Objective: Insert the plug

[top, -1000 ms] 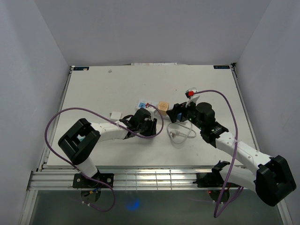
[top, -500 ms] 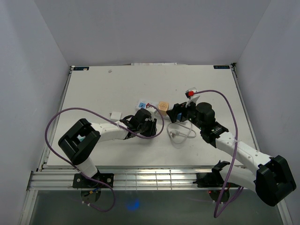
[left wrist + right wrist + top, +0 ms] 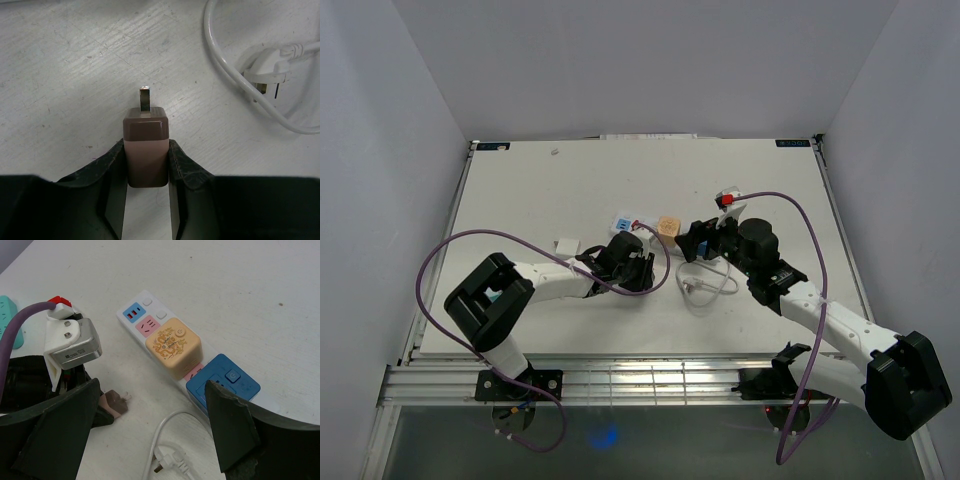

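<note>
Fingers [image 3: 112,167] of the left gripper [image 3: 146,146] have just pinched shut on the brown plug [image 3: 146,155], low and central in its wrist view. Right gripper [image 3: 152,387] stays spread wide above the power strip [image 3: 150,326]; lifting looks next.

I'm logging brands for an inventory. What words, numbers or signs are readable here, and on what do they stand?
No word or number reads clearly in any view.
On the blue adapter: a round sign on its button, the power symbol.
On the cream cube: raised ornament, no legible letters.
On the dark stickers at the far corners: too small to read.
On the brown plug: no print visible.
</note>
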